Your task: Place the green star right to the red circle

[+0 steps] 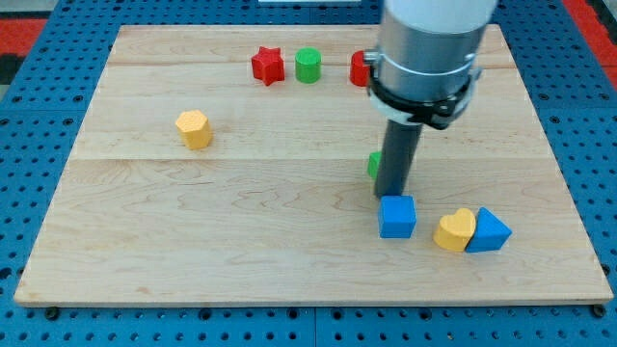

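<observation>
The green star (pixel 372 164) shows only as a sliver at the left side of the rod, right of the board's middle; most of it is hidden. The red circle (pixel 360 68) sits near the view's top and is partly hidden behind the arm's grey body. My tip (pixel 390 196) is down on the board, touching or just right of the green star and just above the blue cube (pixel 397 216).
A red star (pixel 268 66) and a green cylinder (pixel 308 66) stand left of the red circle. A yellow hexagon (pixel 194 128) is at the left. A yellow heart (pixel 454 230) and a blue block (pixel 490 231) touch at the lower right.
</observation>
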Robot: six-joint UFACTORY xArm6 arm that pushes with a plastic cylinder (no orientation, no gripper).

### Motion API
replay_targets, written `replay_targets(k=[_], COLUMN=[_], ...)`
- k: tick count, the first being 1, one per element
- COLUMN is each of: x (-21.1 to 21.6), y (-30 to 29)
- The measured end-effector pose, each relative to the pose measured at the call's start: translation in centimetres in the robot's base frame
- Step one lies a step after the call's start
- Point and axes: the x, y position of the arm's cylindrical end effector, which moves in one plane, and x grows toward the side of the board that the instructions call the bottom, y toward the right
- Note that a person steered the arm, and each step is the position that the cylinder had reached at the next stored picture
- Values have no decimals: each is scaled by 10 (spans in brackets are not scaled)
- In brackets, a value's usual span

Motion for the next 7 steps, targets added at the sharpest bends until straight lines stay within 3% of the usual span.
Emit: replay_targets(k=[1,2,5,7], x=[-22,-46,-134,-162], y=[23,-4,-7,6])
